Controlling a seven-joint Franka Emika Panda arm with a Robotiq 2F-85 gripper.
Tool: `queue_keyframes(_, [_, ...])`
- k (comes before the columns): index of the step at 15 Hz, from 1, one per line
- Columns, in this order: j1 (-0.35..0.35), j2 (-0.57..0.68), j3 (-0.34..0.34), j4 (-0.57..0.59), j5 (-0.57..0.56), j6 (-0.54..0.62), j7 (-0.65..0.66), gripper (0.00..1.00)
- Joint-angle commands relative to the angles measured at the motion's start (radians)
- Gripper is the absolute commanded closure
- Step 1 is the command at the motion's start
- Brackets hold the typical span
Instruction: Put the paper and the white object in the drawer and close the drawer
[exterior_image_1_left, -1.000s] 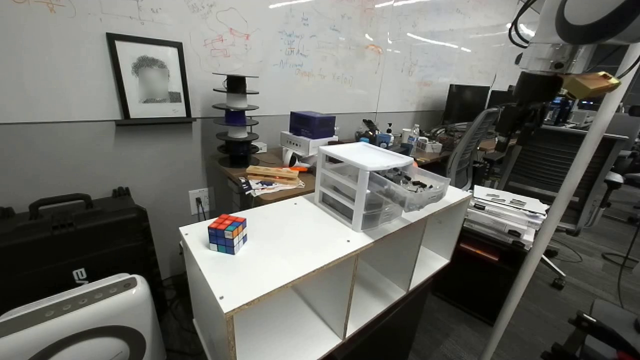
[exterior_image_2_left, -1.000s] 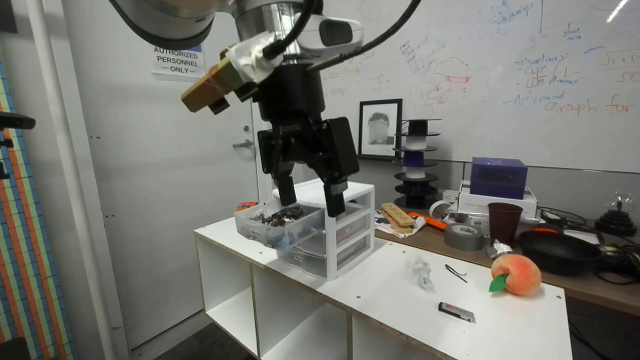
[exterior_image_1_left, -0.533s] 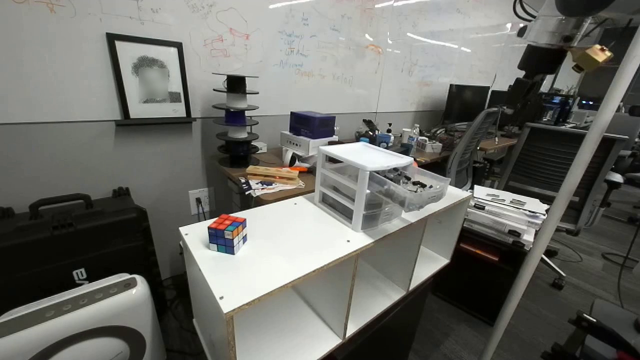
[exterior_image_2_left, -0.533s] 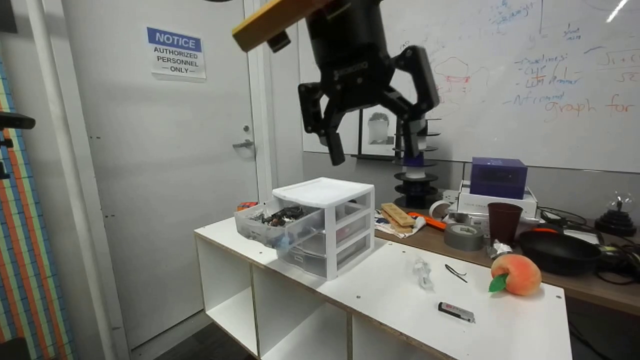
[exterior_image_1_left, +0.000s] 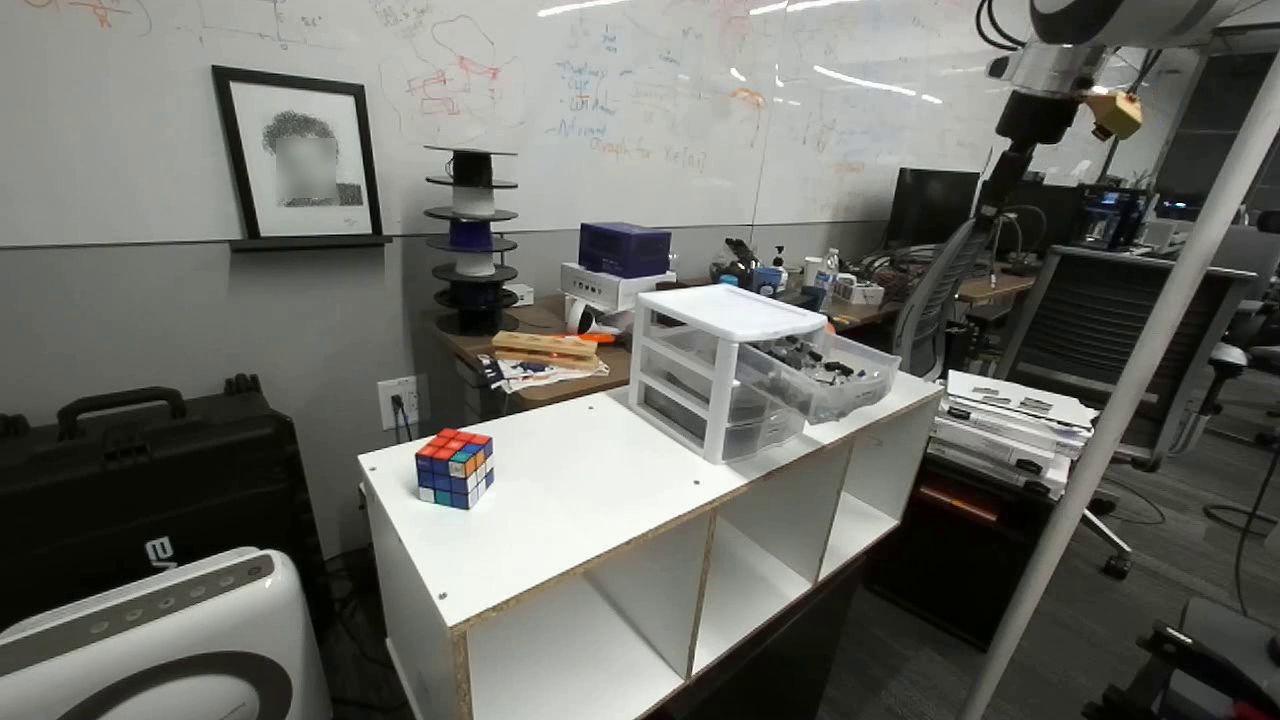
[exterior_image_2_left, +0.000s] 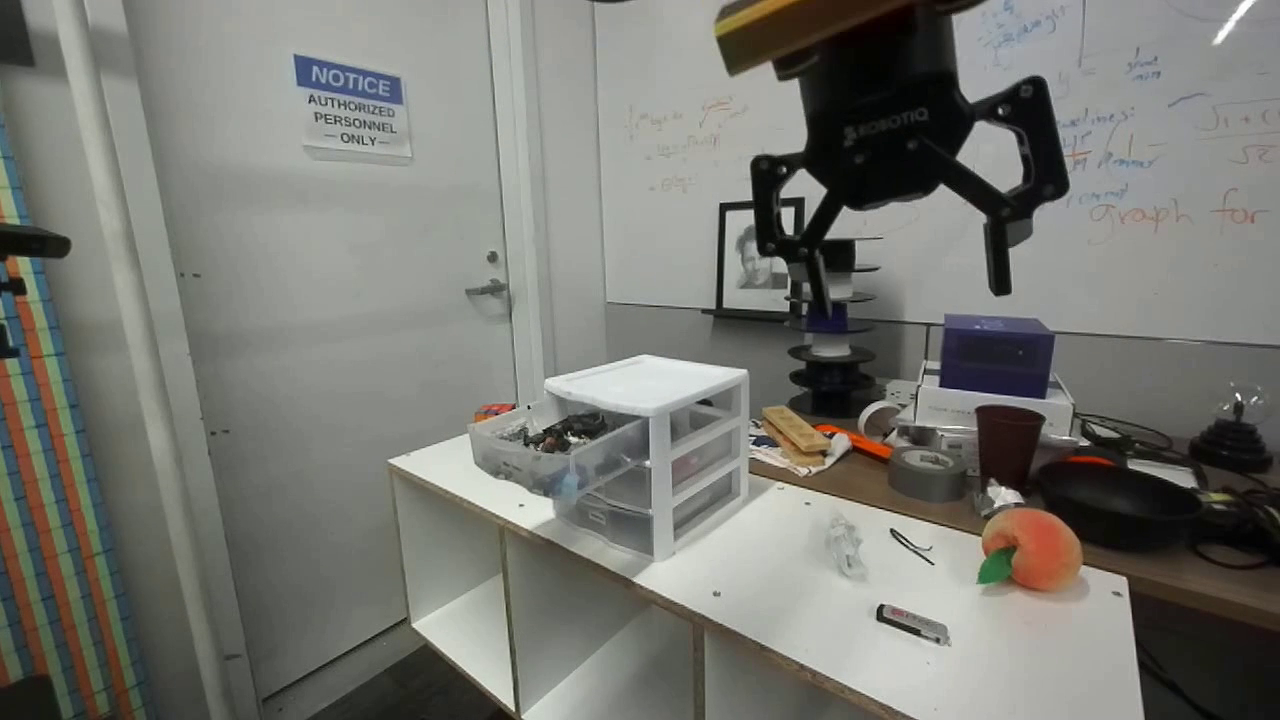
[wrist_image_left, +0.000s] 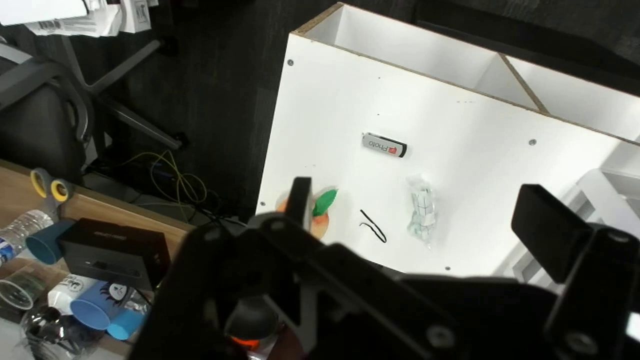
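Observation:
The translucent top drawer of the small white-framed chest stands pulled out, with small dark items inside; it also shows in an exterior view. In the wrist view only a corner of the chest shows. A crumpled whitish, clear wrapper and a silver-grey and black stick lie on the white unit's top; the wrist view shows the wrapper and the stick too. I cannot tell which is the paper. My gripper is open and empty, high above the unit's top.
A peach with a green leaf and a thin black tie lie near the wrapper. A Rubik's cube sits beyond the chest on the shelf unit. A desk behind holds a purple box, a cup and a pan.
My open gripper has risen from in front of the chest and moved over the part of the unit's top with the wrapper and stick, turning as it went. The drawer and loose objects have not moved.

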Motion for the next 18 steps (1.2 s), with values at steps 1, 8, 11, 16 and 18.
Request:
queue_keyframes(1, [-0.064,0.148,0.066,0.139,0.081,0.002,-0.075,0.0])
queue_keyframes(8, [-0.128,0.357,0.197,0.309,0.154,0.003,-0.091,0.0])
queue_keyframes(11, [-0.136,0.449,0.228,0.395,0.131,0.009,-0.074,0.0])
queue_keyframes(16, [-0.113,0.642,0.23,0.591,0.087,0.008,0.086,0.0])
queue_keyframes(18, [-0.107,0.707,0.238,0.665,0.059,-0.009,0.117,0.0])
